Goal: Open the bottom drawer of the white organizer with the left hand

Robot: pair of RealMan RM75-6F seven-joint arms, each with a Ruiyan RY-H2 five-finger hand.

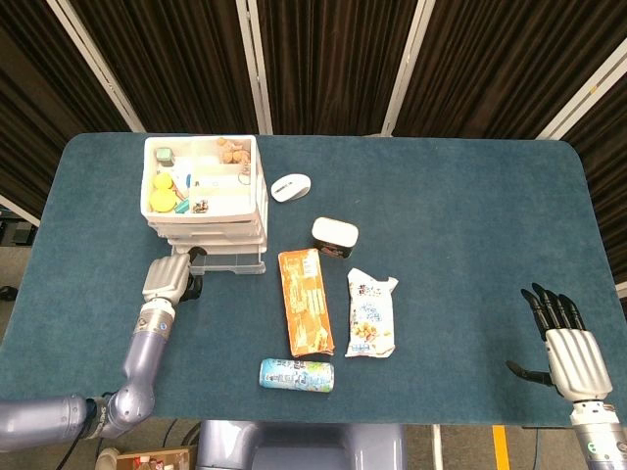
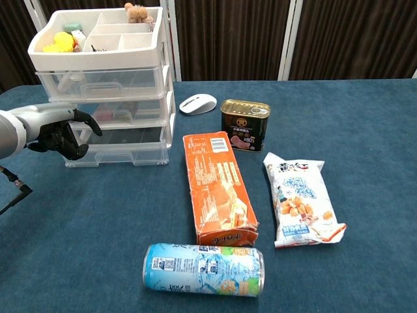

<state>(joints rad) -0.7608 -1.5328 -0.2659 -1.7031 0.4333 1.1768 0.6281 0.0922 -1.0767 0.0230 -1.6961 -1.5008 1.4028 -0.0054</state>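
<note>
Landmark: white organizer [image 2: 104, 85], at the table's far left corner region. All places below are given relative to it.

My left hand [image 2: 57, 132] sits against the front left of the organizer, level with its bottom drawer [image 2: 120, 147]. Fingers are curled in toward that drawer's front; from the chest view I cannot tell whether they grip its edge or only touch it. In the head view the same hand [image 1: 168, 279] lies just below the organizer's front left corner, back of the hand up, fingertips hidden. The bottom drawer projects a little beyond the drawers above it in both views.

The organizer's top tray holds a yellow item [image 2: 58, 42] and a small brown figure [image 2: 135, 12]. Only the head view shows all the tray compartments from above; only the chest view shows the clear drawer fronts.

Right of the organizer: white mouse [image 2: 198, 103]. Further right, a dark tin [image 2: 244, 124] with printed label, text too small to read. In front and to the right of the organizer, an orange box [image 2: 218, 188], lying flat, print unreadable. Nearest the camera, a blue-green can [image 2: 204, 269] on its side, label not legible. Right of the box, a snack bag [image 2: 301, 201] with characters I cannot read.

My right hand [image 1: 561, 338] appears only in the head view, far right of the organizer: fingers spread, holding nothing.
</note>
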